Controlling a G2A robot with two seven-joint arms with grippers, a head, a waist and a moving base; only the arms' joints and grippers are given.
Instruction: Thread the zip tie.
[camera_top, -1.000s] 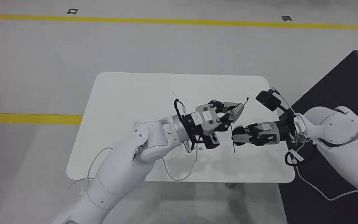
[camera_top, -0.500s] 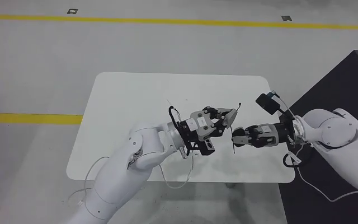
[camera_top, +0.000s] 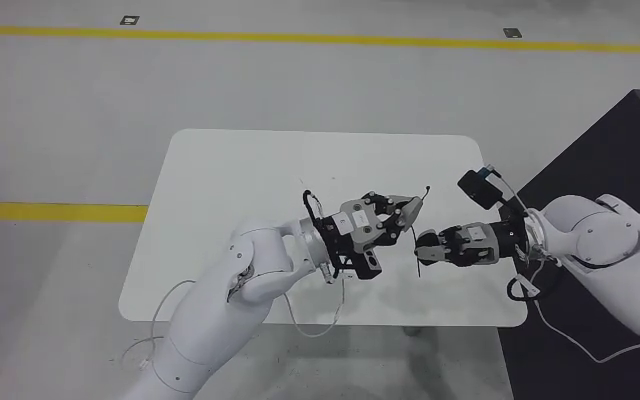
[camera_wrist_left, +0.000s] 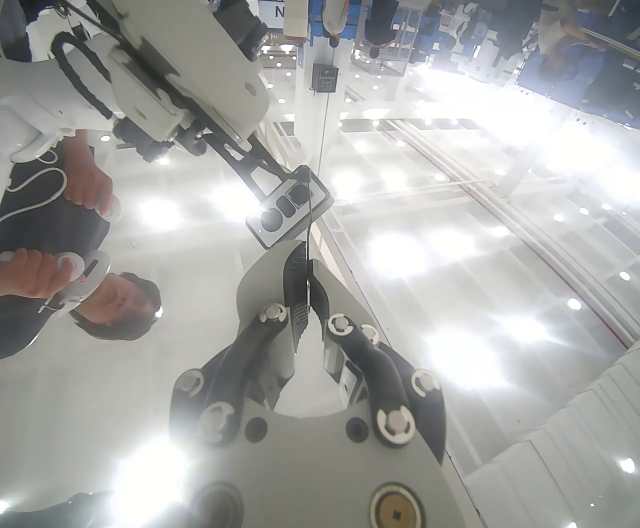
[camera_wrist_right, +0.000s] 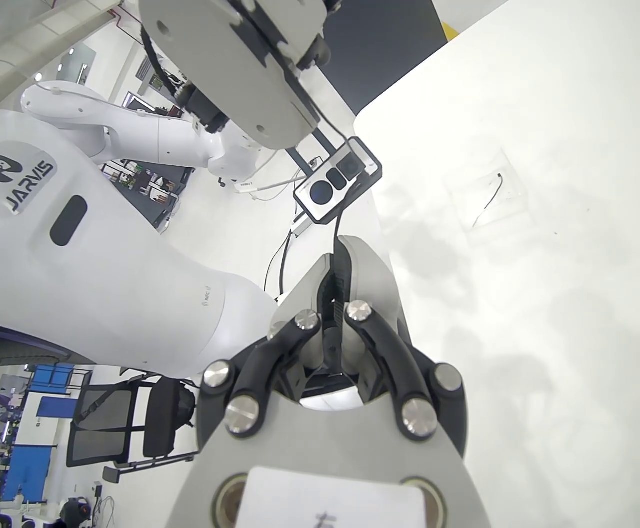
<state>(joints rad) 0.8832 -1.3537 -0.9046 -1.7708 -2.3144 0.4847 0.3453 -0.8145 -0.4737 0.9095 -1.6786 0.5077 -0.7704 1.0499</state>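
You had the left gripper (camera_wrist_left: 306, 280) and right gripper (camera_wrist_right: 340, 260) both clamped on the zip tie (camera_wrist_left: 309, 240), midair between them over the table (camera_top: 250, 180) — you needed small, slow moves to line it up for threading.

V. bright; glare from ceiling lamps (camera_wrist_left: 395, 250), faint shadows on table (camera_wrist_right: 575, 125)

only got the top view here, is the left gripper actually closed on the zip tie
observer: yes, left gripper is pinched shut on the zip tie, its head sticking out past the tips
operator: and the right one
observer: right gripper is shut on the zip tie too, a short length poking past its tips
operator: anything else lying around
observer: a spare tie lies flat on the table, apart from both grippers
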